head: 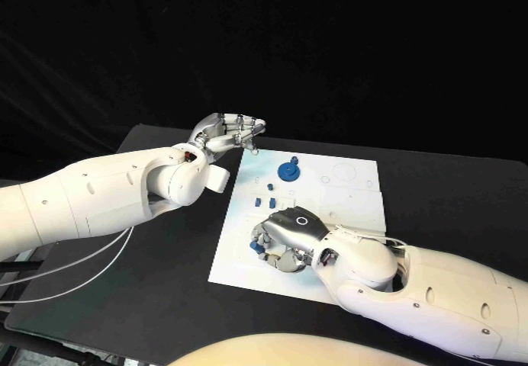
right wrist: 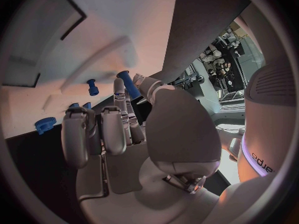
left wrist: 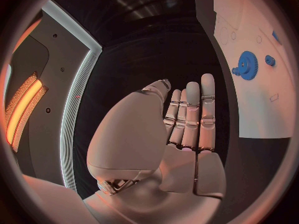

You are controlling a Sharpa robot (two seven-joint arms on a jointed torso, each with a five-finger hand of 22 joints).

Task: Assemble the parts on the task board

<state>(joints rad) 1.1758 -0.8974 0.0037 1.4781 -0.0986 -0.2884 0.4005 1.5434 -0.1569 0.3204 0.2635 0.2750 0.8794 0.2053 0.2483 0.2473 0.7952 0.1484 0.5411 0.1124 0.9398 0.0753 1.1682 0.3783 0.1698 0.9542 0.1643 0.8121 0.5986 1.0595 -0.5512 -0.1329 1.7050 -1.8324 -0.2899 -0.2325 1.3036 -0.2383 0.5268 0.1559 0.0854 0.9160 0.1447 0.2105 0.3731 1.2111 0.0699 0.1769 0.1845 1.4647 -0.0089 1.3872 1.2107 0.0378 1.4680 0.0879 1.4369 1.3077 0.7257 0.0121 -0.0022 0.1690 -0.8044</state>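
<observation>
The white task board lies in the middle of the black table. A blue gear stands on its far part, with small blue pegs just nearer. My right hand rests over the board's near part, fingers curled down. In the right wrist view it pinches a blue peg between thumb and a finger, above the board; another peg stands beyond. My left hand hovers off the board's far left corner, holding nothing, its fingers straight. The gear lies to its side.
The black table has free room to the left of the board and along its near side. My left forearm lies over the table's left part. The right forearm covers the near right corner.
</observation>
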